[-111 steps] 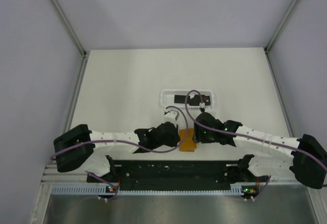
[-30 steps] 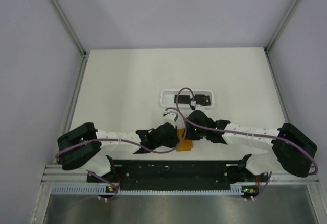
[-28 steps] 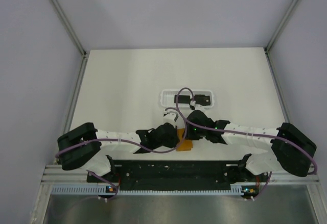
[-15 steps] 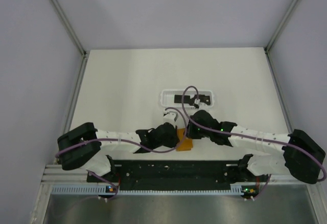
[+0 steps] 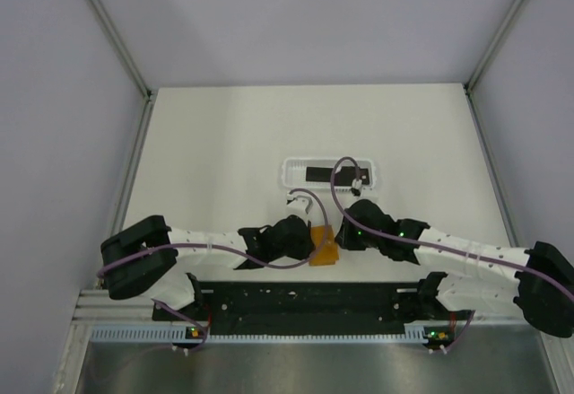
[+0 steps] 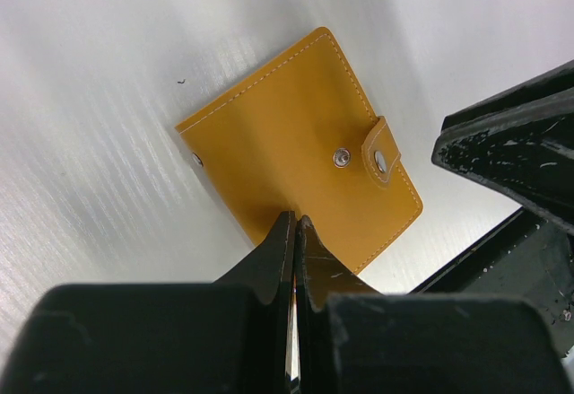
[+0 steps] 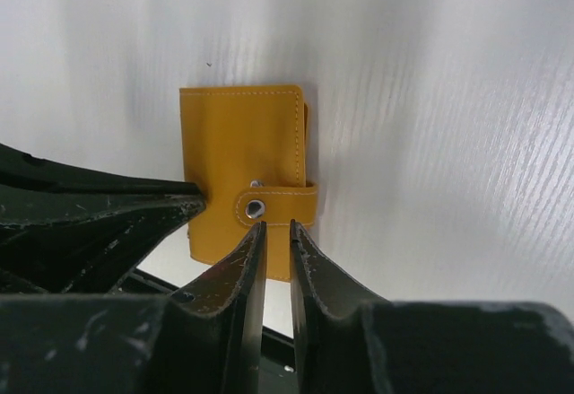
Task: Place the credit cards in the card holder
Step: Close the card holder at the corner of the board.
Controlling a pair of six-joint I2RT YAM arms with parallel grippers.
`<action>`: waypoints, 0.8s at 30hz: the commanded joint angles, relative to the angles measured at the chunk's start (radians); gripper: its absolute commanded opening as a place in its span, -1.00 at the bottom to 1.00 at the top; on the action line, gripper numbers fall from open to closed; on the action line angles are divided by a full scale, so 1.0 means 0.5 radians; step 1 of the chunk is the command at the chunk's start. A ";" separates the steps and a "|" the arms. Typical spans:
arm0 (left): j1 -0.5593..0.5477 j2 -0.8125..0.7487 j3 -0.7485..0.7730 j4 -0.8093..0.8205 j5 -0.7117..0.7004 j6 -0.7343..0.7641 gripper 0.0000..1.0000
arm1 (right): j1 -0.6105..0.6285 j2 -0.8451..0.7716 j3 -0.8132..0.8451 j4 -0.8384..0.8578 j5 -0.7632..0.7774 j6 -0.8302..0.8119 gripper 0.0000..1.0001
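Card holder lies folded, low centre of the top view — left gripper pressed shut at its near edge. Right gripper sits at the tab, jaws a sliver apart — grip unclear. Two credit cards rest in the tray above.

Cards in tray, behind card holder

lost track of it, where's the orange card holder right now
Top view, centre: the folded orange-tan card holder lies between the left end effector and the right end effector, just on the near side of the long white plastic tray.
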 commanded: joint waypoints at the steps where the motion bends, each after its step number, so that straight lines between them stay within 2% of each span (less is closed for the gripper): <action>1: 0.010 0.023 0.002 0.029 0.018 0.000 -1.00 | 0.008 0.032 -0.012 0.072 -0.095 -0.029 -0.68; 10: 0.010 0.026 0.002 0.020 0.012 -0.006 -1.00 | 0.005 0.170 0.001 0.226 -0.181 -0.041 -0.68; 24: 0.013 0.030 -0.004 0.016 0.015 -0.013 -1.00 | 0.005 0.289 0.053 0.260 -0.172 -0.066 -0.68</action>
